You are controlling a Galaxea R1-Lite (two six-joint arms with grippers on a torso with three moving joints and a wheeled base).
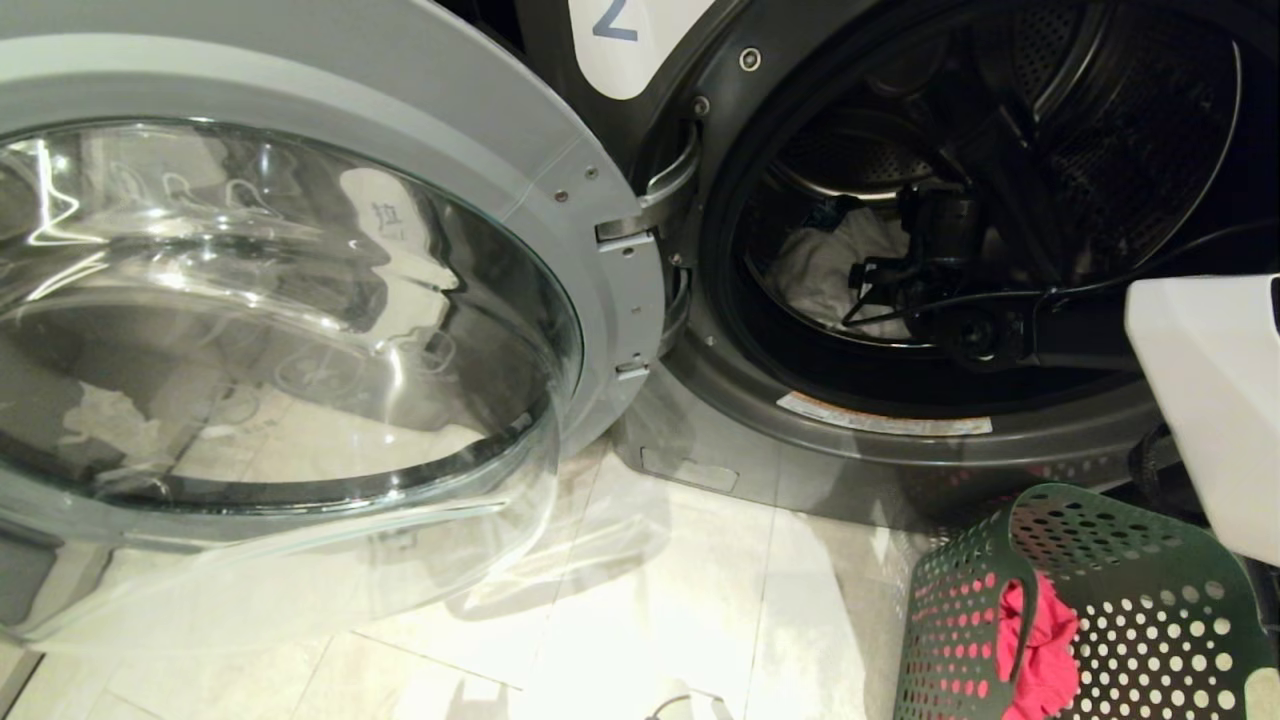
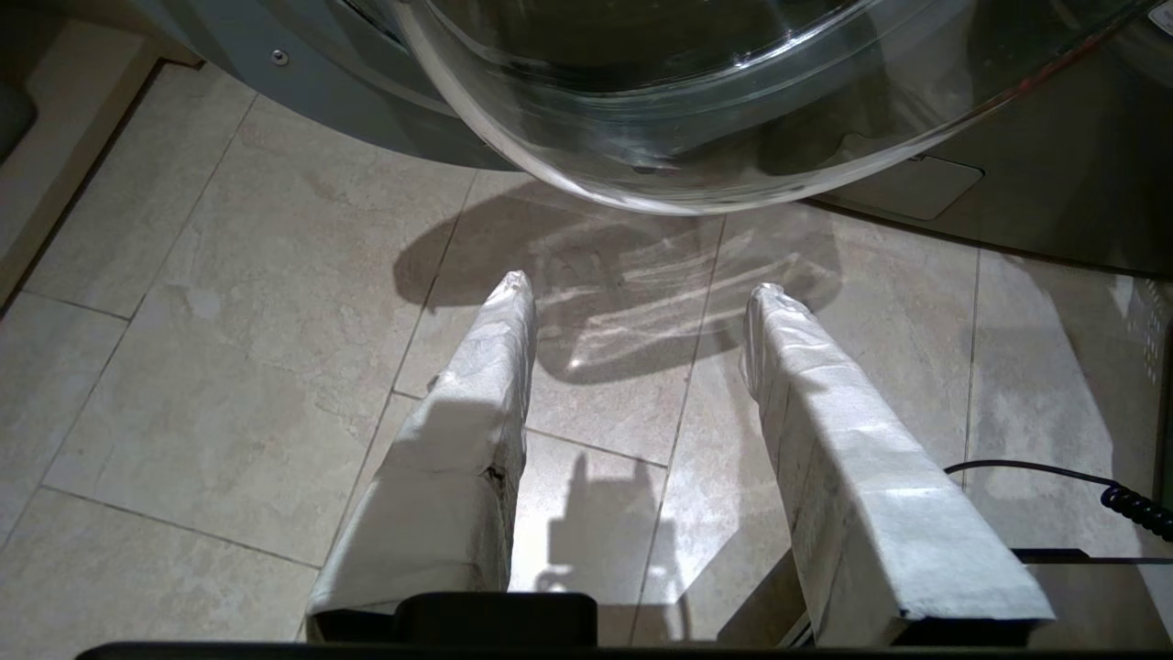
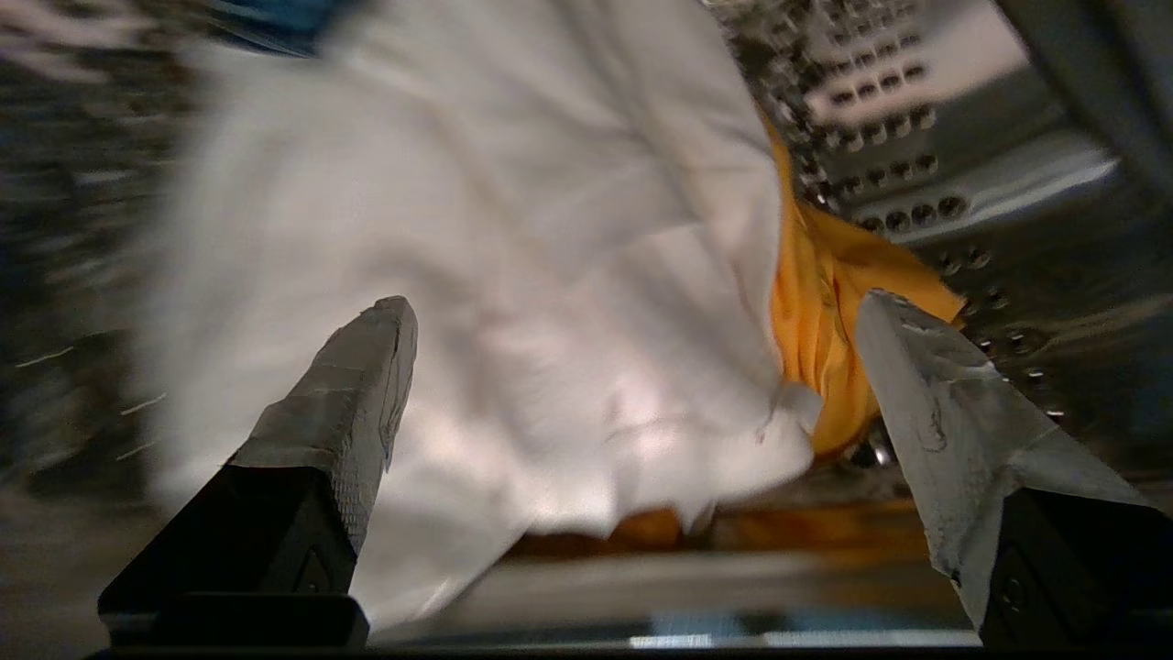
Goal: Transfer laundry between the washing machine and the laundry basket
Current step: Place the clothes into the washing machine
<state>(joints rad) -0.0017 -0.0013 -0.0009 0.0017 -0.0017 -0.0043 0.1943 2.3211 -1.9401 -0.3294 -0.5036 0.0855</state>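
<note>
The washing machine [image 1: 880,425] marked 2 stands with its round glass door [image 1: 300,300] swung wide to the left. My right arm reaches into the drum, and my right gripper [image 1: 868,290] is open just above a white-grey garment [image 1: 815,265]. In the right wrist view the right gripper [image 3: 637,302] straddles that white-grey cloth [image 3: 513,229], with an orange-yellow garment [image 3: 816,293] beside one finger; nothing is gripped. The green laundry basket [image 1: 1130,560] sits on the floor at the lower right and holds a red-pink garment [image 1: 1040,640]. My left gripper [image 2: 641,286] hangs open and empty over the floor tiles, below the door glass [image 2: 696,110].
The open door fills the left half of the head view, low over the tiled floor [image 1: 650,600]. A white part of my body [image 1: 1210,400] stands at the right edge above the basket. A bit of blue cloth [image 3: 275,18] lies behind the white garment in the perforated drum [image 3: 898,119].
</note>
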